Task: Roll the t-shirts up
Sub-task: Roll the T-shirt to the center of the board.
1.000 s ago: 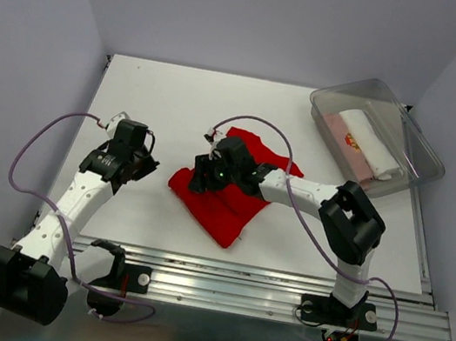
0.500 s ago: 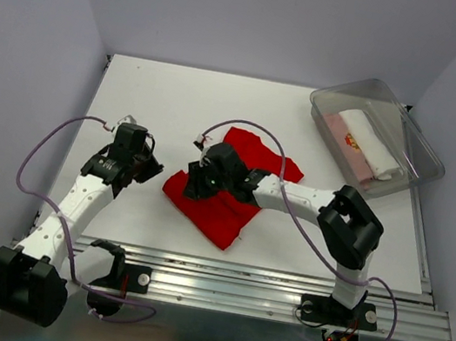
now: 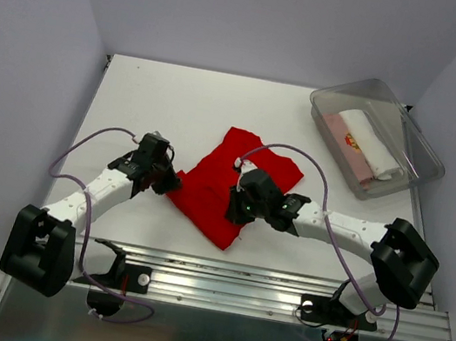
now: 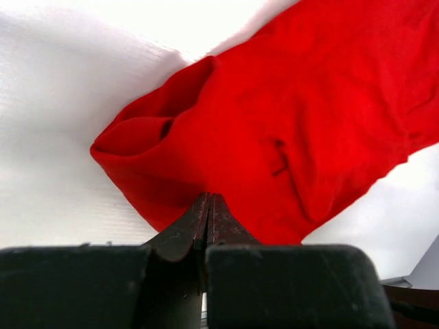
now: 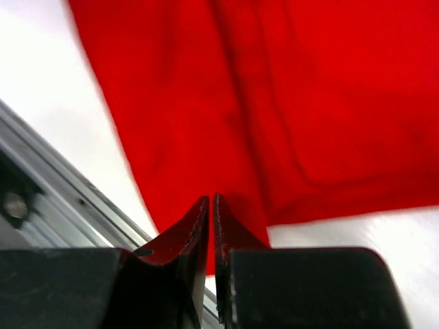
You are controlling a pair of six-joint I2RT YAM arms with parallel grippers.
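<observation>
While both sets of jaws stand closed, the left tool [image 4: 208, 200] and right tool [image 5: 210, 200] meet the near edges of the red t-shirt [image 3: 226, 168], perhaps pinching cloth; the views cannot confirm it. Light, limp and quick to crease, it lies mid-way across the desk [image 3: 161, 97]; grip it by its doubled hem corners.

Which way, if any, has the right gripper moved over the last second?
Yes. In the top view the right gripper has shifted rightward and closer to the metal rail at the table's near edge, ending over the red t-shirt's near part.
</observation>
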